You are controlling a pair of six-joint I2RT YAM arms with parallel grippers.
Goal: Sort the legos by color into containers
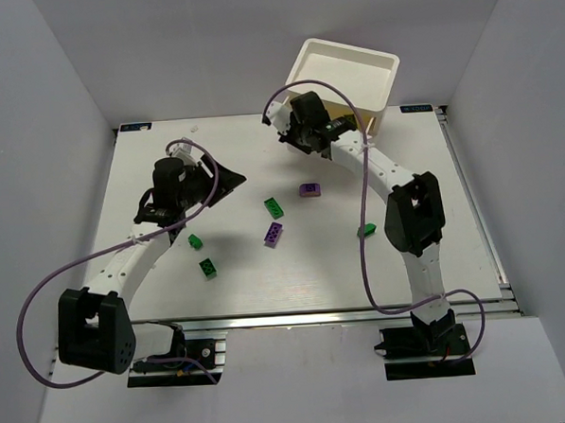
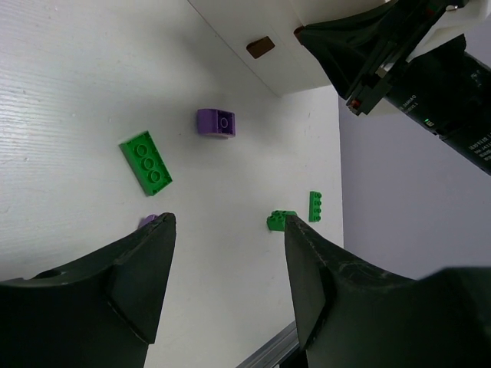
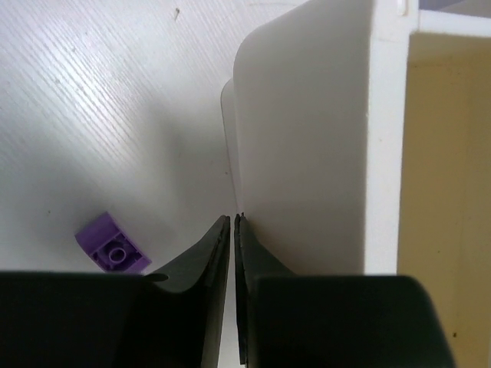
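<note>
A white bin [image 1: 346, 71] stands at the table's back, rotated a little. It also shows in the left wrist view [image 2: 291, 46], with a brown mark on its side. My right gripper [image 1: 295, 126] is shut at the bin's near-left corner. In the right wrist view the fingertips [image 3: 232, 218] rest against the bin's outer wall [image 3: 307, 138], and nothing shows between them. My left gripper [image 1: 222, 184] is open and empty above the table [image 2: 229, 226]. Green legos [image 1: 274, 206] [image 1: 195, 241] [image 1: 208, 267] and purple legos [image 1: 309, 189] [image 1: 273, 234] lie mid-table.
A small green lego [image 1: 367, 230] lies beside the right arm's elbow. The left wrist view shows a green brick [image 2: 146, 162], a purple one [image 2: 215, 122] and two small green ones [image 2: 280, 221] [image 2: 315, 205]. A purple brick [image 3: 113, 249] lies on the near side of the right fingers.
</note>
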